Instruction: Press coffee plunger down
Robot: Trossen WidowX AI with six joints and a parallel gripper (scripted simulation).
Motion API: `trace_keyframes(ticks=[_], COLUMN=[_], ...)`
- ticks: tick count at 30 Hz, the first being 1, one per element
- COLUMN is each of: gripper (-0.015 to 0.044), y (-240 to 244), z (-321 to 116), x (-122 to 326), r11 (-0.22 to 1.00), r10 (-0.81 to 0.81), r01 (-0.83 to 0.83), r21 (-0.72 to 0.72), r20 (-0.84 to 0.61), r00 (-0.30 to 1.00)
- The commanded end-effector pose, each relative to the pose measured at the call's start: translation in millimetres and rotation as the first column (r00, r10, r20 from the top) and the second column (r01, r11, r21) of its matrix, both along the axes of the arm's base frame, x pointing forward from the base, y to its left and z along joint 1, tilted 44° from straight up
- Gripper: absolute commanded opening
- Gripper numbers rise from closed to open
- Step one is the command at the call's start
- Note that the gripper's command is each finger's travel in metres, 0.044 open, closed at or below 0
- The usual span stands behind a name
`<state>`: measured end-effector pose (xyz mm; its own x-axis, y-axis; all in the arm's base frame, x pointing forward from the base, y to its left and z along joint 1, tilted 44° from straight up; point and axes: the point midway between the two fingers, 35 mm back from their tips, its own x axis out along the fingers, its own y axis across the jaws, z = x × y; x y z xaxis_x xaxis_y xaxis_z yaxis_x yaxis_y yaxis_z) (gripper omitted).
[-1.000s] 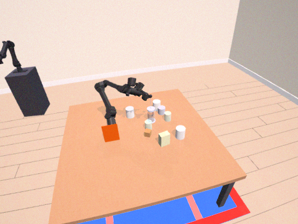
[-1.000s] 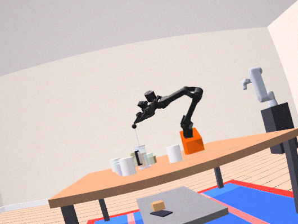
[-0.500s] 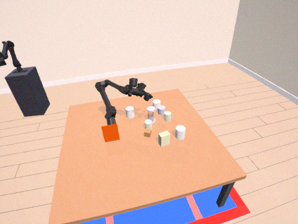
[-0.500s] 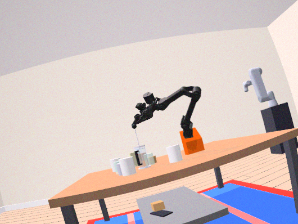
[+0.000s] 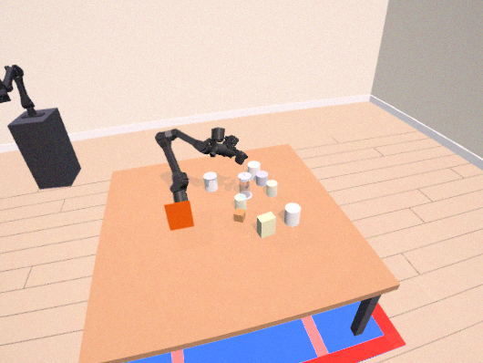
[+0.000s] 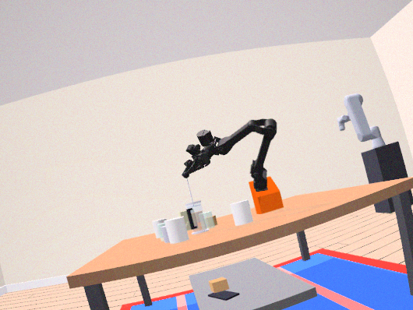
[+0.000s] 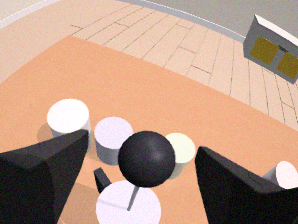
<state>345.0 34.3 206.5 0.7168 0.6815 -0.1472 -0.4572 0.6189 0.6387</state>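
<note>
The coffee press [image 5: 245, 186] [image 6: 199, 220] stands upright on the table, with its pale lid [image 7: 144, 209] below the gripper in the wrist view. The thin plunger rod [image 6: 190, 190] rises high above the lid, so the plunger is up. Its round black knob [image 7: 146, 159] is between the fingertips in the wrist view, with gaps visible on both sides. My gripper [image 5: 241, 157] [image 6: 186, 174] [image 7: 143, 146] is partly open around the knob, high above the press, and reaches in at a slant. The knob is hard to tell from the dark fingertips in the top and exterior views.
A white cup [image 5: 253, 170] [image 7: 68, 117], a lilac cup [image 5: 262, 178] [image 7: 114, 140] and a pale green cup [image 5: 272, 188] [image 7: 184, 150] stand close to the press. Another white cup [image 5: 210, 181] [image 6: 241, 213] stands towards the arm's base. A brown cube [image 5: 239, 215] and yellowish box [image 5: 266, 225] are nearby.
</note>
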Motion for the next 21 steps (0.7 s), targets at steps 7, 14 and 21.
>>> trace_keyframes(ticks=[7, 14, 21], gripper=[0.0125, 0.0124, 0.0124], y=[-0.3, -0.1, 5.3], z=[-2.3, -2.5, -9.1], x=[1.7, 1.7, 3.1], r11=[1.000, 1.000, 1.000], r10=[-0.005, -0.005, -0.005], r01=[0.005, 0.005, 0.005], r21=[0.004, 0.004, 0.002], r20=[-0.010, -0.010, -0.010], r00=[1.000, 1.000, 1.000])
